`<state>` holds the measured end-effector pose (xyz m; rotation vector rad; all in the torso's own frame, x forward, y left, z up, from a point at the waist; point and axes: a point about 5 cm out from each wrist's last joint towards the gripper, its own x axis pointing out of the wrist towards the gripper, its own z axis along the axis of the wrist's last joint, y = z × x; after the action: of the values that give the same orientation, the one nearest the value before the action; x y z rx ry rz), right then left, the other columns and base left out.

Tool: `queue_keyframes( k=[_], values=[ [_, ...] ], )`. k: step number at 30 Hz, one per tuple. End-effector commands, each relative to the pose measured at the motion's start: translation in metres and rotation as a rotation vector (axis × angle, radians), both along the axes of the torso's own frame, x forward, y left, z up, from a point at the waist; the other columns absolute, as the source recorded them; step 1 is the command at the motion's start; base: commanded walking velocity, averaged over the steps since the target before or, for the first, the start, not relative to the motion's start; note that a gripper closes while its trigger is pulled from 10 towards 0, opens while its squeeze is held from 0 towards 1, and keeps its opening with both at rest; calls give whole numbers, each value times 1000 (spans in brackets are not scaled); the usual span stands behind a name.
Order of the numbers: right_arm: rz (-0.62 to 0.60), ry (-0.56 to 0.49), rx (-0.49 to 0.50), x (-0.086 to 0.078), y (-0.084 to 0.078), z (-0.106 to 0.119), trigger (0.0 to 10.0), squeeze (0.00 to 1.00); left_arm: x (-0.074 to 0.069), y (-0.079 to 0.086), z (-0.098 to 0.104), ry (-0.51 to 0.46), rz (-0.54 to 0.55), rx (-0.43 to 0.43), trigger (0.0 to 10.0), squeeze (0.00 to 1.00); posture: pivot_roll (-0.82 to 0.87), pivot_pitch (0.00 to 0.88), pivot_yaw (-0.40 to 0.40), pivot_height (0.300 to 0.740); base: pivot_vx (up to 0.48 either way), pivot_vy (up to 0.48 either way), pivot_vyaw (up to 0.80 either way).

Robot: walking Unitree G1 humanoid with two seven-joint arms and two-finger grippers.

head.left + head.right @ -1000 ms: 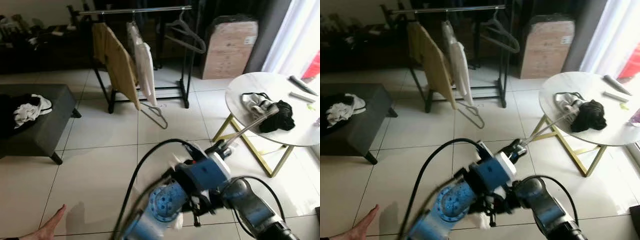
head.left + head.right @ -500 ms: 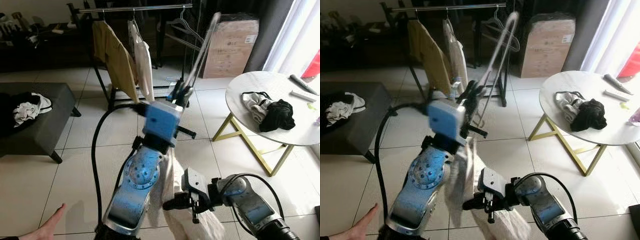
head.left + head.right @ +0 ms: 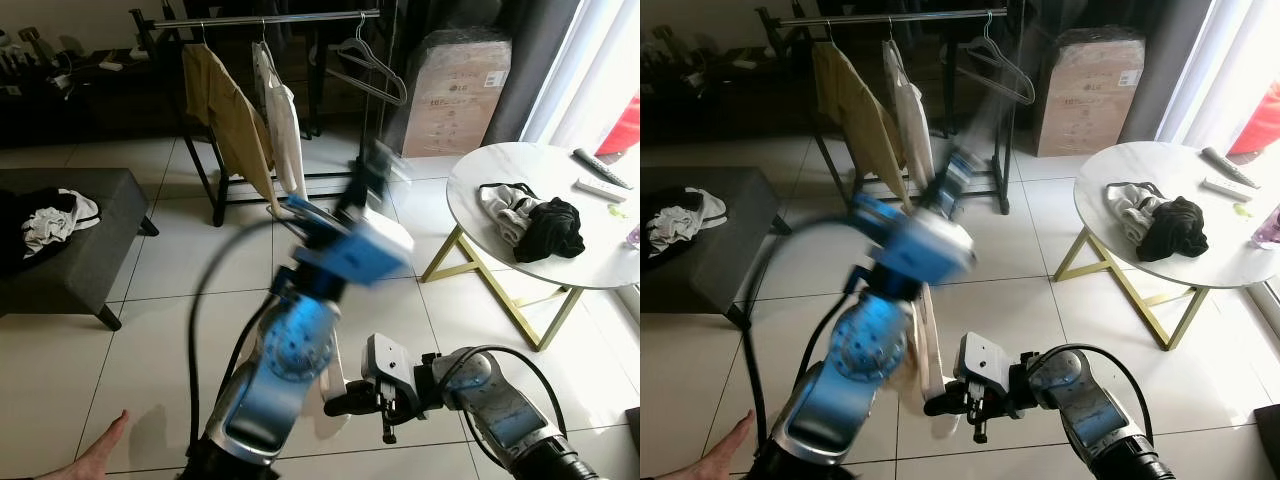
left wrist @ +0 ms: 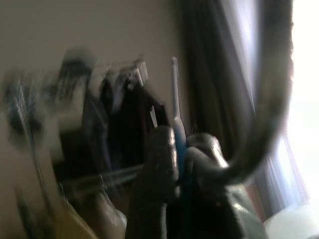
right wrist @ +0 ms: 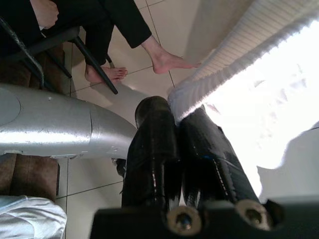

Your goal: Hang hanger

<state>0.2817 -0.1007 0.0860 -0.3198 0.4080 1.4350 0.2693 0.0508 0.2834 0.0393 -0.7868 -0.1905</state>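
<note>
Head view: my left tool (image 3: 375,165) is raised mid-scene and blurred, lifting the hanger (image 4: 175,107) toward the clothes rail (image 3: 270,18) at the far side. My right tool (image 3: 335,405), low and near, pinches the pale garment's (image 3: 330,395) hem, I judge to keep it taut.

Left wrist: fingers closed on the hanger's thin rod (heavy blur).

Right wrist: fingers (image 5: 154,149) clamped on ribbed white cloth; a person's bare feet (image 5: 169,62) rest on the floor.
</note>
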Motion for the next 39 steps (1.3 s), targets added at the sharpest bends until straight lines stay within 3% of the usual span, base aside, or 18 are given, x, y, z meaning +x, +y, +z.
queue_keyframes(
  k=[1,3,4,5,6,7,8,9,10,11,12,13,14,16,19,26,32,39],
  values=[
    [10,16,-10,-3,1,-4,0,0,1,9,6,88,-121,-229,10000,0,-7,188,4,740,0,0,0],
    [11,17,-10,-3,0,-4,0,0,10,5,-1,254,-285,-415,10000,0,-9,189,4,740,0,0,0],
    [11,17,-10,-3,0,-4,0,0,10,5,-1,254,-285,-415,10000,0,-9,189,4,740,0,0,0],
    [12,16,-11,-3,0,-4,0,0,12,4,-2,300,-347,-481,10000,0,-11,187,4,740,0,0,0],
    [14,17,-14,-3,0,-4,0,0,14,-1,-4,318,-363,-362,10000,0,-6,187,3,740,0,0,0],
    [14,17,-14,-3,0,-4,0,0,14,-1,-4,318,-363,-362,10000,0,-6,187,3,740,0,0,0],
    [15,18,-15,-3,0,-4,0,0,14,-3,-5,309,-342,-268,10000,0,-6,187,3,740,0,0,0],
    [16,18,-17,-3,-1,-5,0,0,12,-10,-8,262,-307,-34,10000,0,-8,188,2,740,0,0,0],
    [18,19,-21,-3,-1,-5,0,0,5,-19,-13,141,-259,316,10000,0,-5,187,2,740,0,0,0],
    [19,19,-23,-3,-1,-5,0,0,2,-22,-16,79,-245,444,10000,0,-5,187,2,740,0,0,0],
    [19,19,-23,-3,-1,-5,0,0,2,-22,-16,79,-245,444,10000,0,-5,187,2,740,0,0,0],
    [19,19,-23,-3,-1,-5,0,0,-1,-23,-17,35,-237,509,10000,0,-5,187,1,740,0,0,0],
    [22,21,-24,-4,-1,-6,0,0,4,-13,-11,-74,-38,562,10000,0,-5,186,1,740,0,0,0],
    [22,21,-29,-4,-1,-6,0,0,5,-6,-6,-161,102,587,10000,0,-6,185,2,740,0,0,0],
    [21,22,-38,-4,-2,-9,0,0,1,2,3,-254,203,575,10000,0,-11,176,-2,740,0,0,0],
    [-18,11,-8,-3,-3,-9,0,0,-4,7,-1,-246,166,520,10000,0,-12,124,-6,740,0,0,0],
    [-150,-41,188,18,4,18,0,0,3,8,-15,-271,170,526,10000,0,-17,16,-22,740,0,0,0],
    [-185,-68,217,23,3,23,0,0,2,5,-21,-265,143,441,10000,0,-12,0,-50,740,0,0,0]
  ],
)
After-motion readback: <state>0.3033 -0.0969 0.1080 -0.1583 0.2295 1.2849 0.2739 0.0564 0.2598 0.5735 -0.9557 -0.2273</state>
